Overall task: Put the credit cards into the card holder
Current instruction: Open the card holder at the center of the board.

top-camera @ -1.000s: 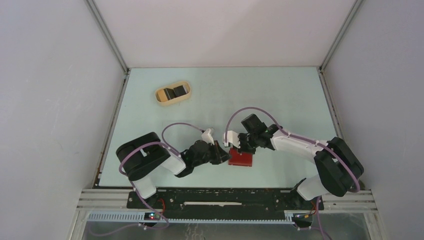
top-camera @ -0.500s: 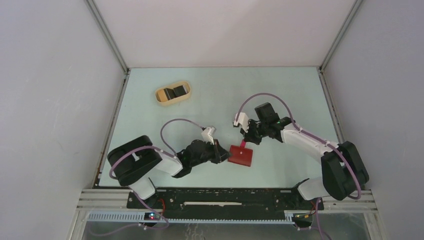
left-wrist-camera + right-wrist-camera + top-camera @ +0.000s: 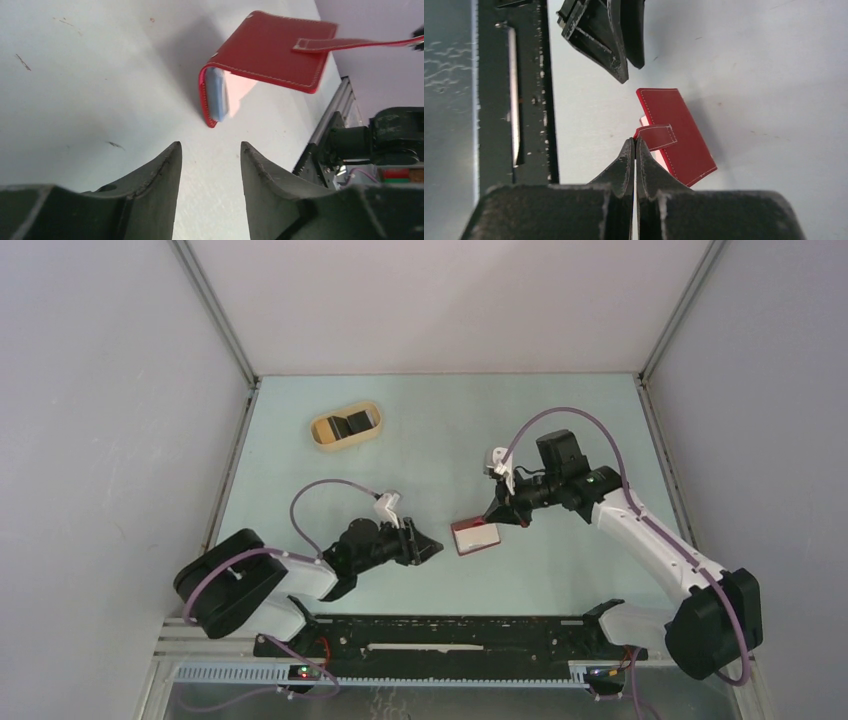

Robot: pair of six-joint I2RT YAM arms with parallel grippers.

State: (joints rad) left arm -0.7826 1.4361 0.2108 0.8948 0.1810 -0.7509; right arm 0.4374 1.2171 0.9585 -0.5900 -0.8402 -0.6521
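Note:
The red card holder (image 3: 476,537) lies near the table's front middle, its top flap lifted so the pale blue inner pockets (image 3: 217,97) show. My right gripper (image 3: 497,515) is shut on the holder's red strap (image 3: 656,136) and holds the flap (image 3: 270,50) up at a slant. My left gripper (image 3: 432,548) sits low on the table just left of the holder, open, with nothing between its fingers (image 3: 165,170). No credit cards show plainly; dark flat pieces (image 3: 355,423) stand in the tan dish, too small to identify.
The tan oval dish (image 3: 328,437) stands at the back left. The black rail of the arm bases (image 3: 514,100) runs along the near edge, in front of the holder. Grey walls close in both sides.
My left gripper opened, let go of the holder and drew back to the left. My right gripper pulled the strap up, lifting the flap.

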